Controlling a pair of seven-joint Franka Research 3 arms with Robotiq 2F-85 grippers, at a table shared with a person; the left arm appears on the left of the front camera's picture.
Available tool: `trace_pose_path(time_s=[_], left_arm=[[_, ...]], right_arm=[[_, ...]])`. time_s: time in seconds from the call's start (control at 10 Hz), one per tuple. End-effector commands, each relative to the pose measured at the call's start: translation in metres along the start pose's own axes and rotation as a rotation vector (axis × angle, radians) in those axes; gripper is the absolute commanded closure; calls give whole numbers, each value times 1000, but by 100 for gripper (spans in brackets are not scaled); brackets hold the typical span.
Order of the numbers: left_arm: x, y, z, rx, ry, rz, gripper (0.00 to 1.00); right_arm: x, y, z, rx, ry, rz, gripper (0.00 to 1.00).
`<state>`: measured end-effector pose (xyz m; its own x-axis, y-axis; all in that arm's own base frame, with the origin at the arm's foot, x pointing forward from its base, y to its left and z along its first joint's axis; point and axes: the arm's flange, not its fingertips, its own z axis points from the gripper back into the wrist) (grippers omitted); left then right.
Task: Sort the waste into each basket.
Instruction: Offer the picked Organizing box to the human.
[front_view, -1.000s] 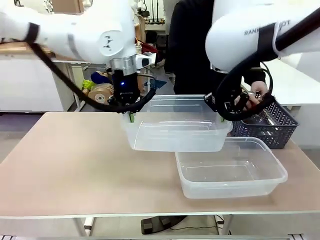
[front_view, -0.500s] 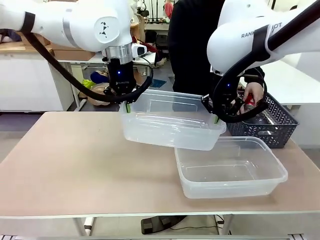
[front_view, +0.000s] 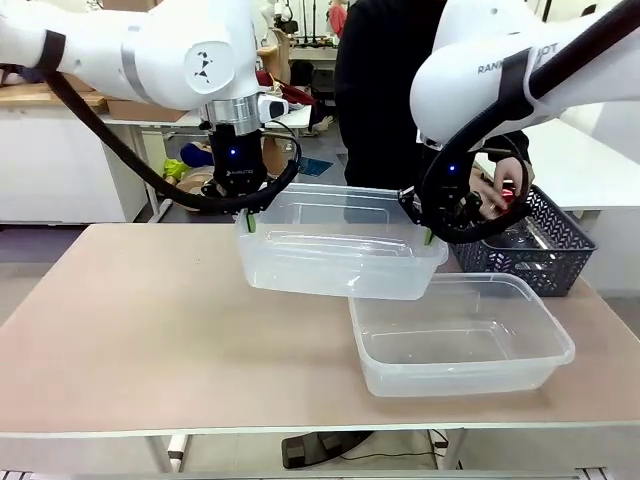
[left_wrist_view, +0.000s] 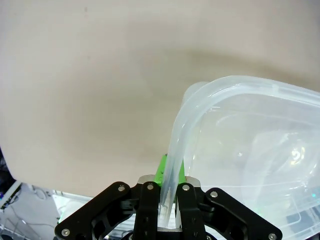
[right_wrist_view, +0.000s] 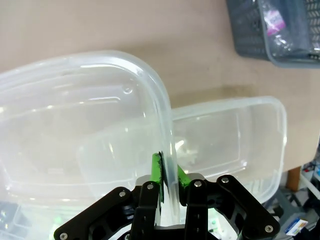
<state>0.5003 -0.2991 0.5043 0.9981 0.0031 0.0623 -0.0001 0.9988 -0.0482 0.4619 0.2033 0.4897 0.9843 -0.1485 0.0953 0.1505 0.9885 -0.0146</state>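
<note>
**Two-arm carry of a tub.** The left end effector (front_view: 249, 222) is clamped on one short rim of the carried tub (front_view: 335, 268), and the right end effector (front_view: 428, 236) on the opposite rim. The tub hangs above the tabletop (front_view: 130, 320), overlapping the second tub (front_view: 462, 376), which rests there. The thin rim grips could slip or twist if the arms move unevenly. Compared with a second ago, the carried tub sits farther to the robot's left and dips at its right end.

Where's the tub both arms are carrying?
Front view, centre: the carried tub hangs above the table, left hand clamped on its left rim, right hand on its right rim, its near-right corner over the second tub.
</note>
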Motion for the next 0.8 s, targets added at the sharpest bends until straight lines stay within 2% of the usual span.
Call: trace_pose_path(time_s=[0.0, 0.7], left_arm=[[2, -4, 5, -4, -11, -3, 94], [2, -4, 5, -4, -11, -3, 94]], right_arm=[[-4, -2, 0, -5, 2, 1, 95], [-4, -2, 0, -5, 2, 1, 95]])
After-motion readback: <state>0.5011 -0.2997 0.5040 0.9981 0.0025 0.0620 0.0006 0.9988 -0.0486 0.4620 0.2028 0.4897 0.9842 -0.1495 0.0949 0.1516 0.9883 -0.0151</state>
